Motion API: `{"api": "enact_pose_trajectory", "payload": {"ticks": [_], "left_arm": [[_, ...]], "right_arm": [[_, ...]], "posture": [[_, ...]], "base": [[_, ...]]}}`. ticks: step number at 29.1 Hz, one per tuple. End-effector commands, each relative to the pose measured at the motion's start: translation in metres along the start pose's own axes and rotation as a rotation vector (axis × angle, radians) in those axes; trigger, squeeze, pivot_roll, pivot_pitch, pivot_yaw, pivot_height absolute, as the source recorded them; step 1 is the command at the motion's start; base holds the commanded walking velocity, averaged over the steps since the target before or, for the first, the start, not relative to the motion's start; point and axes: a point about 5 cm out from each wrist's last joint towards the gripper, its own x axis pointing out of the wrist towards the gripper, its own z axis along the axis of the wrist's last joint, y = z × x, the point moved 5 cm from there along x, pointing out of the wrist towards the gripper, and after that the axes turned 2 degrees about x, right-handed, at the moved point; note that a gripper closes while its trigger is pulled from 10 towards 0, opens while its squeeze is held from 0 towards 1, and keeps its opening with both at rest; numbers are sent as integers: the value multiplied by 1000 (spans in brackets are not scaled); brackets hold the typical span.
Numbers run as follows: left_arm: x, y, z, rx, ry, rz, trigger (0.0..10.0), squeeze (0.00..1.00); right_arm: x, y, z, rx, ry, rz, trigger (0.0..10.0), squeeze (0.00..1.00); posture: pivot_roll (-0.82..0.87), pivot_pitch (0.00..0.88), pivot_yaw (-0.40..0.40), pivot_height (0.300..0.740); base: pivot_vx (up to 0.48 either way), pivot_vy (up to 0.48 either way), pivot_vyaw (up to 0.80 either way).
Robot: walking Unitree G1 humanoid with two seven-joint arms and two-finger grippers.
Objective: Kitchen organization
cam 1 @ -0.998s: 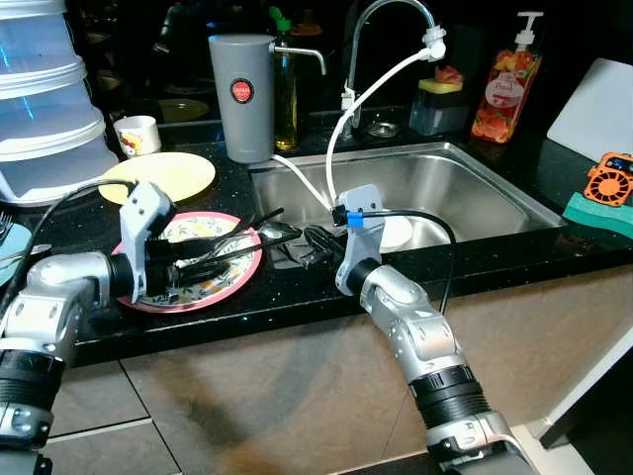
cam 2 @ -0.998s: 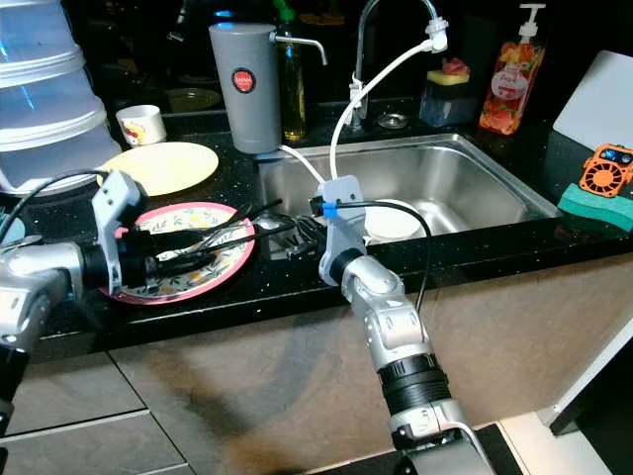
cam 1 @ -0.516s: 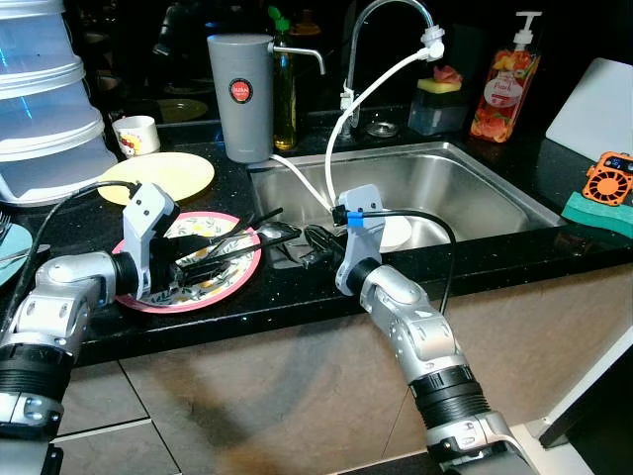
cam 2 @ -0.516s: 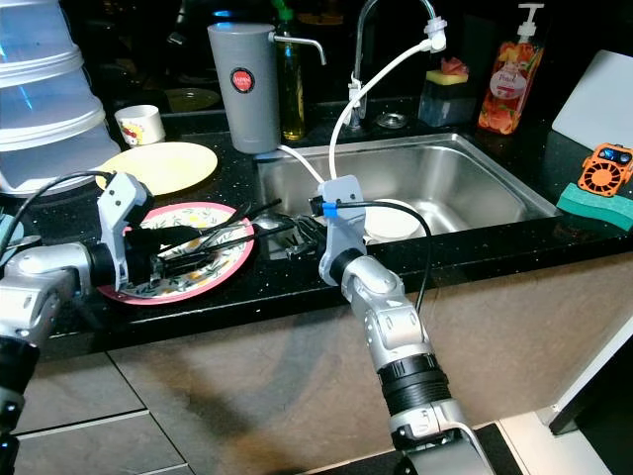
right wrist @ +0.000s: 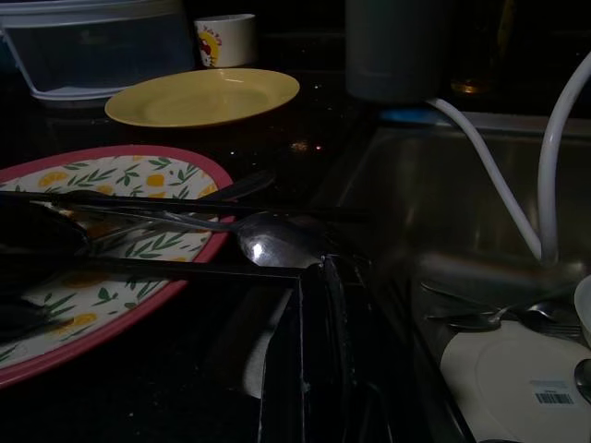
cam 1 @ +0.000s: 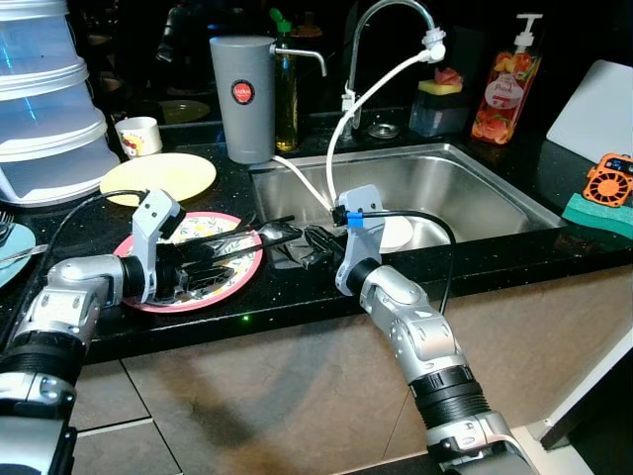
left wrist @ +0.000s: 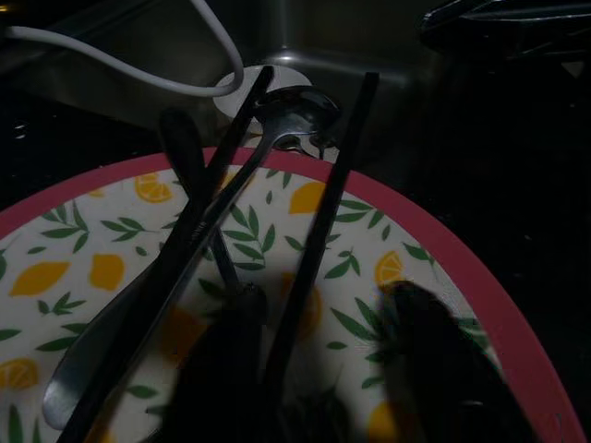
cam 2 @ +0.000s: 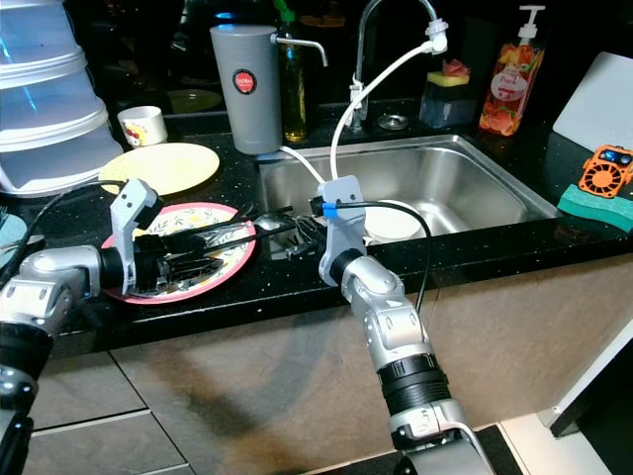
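I can't tell what the left gripper [cam 1: 198, 269] grips; utensil ends over the pink plate [cam 1: 233, 281] blur dark.

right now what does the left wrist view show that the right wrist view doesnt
Left wrist view alone: a close look past the left tool's fingers onto the lemon-print plate, with black chopsticks crossing it. Right wrist view alone: the yellow plate, small cup, grey jug, and a white dish in the sink. Both share the lemon-print plate, the spoon off its rim and the white hose.

Soap bottle [cam 1: 505, 85] and orange fan [cam 1: 607, 179] flank the sink.
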Motion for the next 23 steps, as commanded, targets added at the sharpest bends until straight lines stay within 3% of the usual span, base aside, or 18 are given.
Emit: {"api": "enact_pose_trajectory", "payload": {"ticks": [1, 17, 21, 23], "left_arm": [[4, -5, -14, -18, 49, -28, 0, 0], [-6, 4, 7, 44, -22, -27, 0, 0], [-9, 2, 41, 54, -141, -57, 0, 0], [-11, 3, 67, 64, -250, -49, 0, 0]], "right_arm": [[1, 0, -2, 5, 10, -2, 10000, 0], [1, 1, -2, 9, 9, 3, 10000, 0], [1, 0, -1, 11, 7, 1, 10000, 0], [1, -2, 8, 120, -43, -16, 10000, 0]], "posture": [[43, 24, 36, 740], [50, 29, 31, 740], [46, 32, 30, 740], [52, 32, 27, 740]], "base": [[0, 0, 0], [0, 0, 0], [0, 0, 0], [0, 0, 0]]}}
